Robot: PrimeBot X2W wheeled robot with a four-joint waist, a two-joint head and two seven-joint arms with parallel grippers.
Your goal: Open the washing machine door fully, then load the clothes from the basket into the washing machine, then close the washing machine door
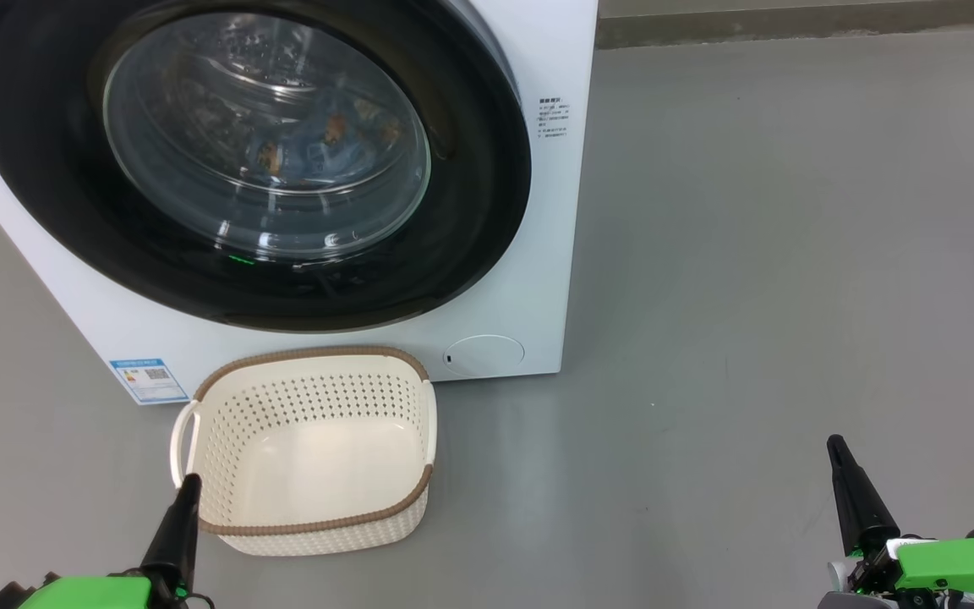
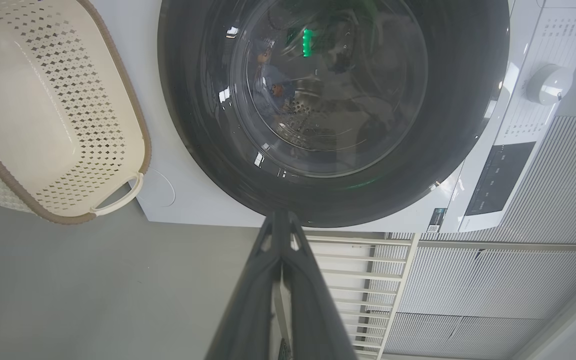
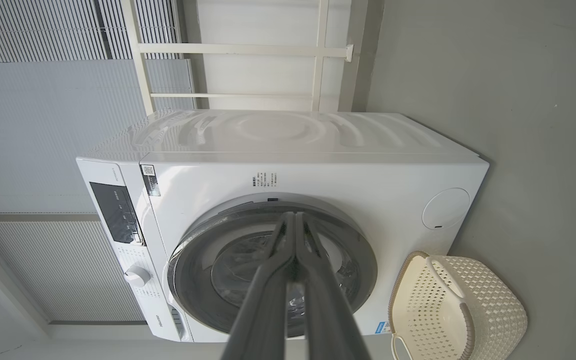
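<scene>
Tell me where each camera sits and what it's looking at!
Head view: up on the robot's head, looking down at the washing machine door and the empty basket; left gripper and right gripper poke up from the bottom corners.
Left wrist view: on the left wrist, turned sideways, facing the door close up along its own closed fingers.
Right wrist view: on the right wrist, also sideways, further back, seeing the whole washing machine past its closed fingers.
Shared: all three show door and basket.
</scene>
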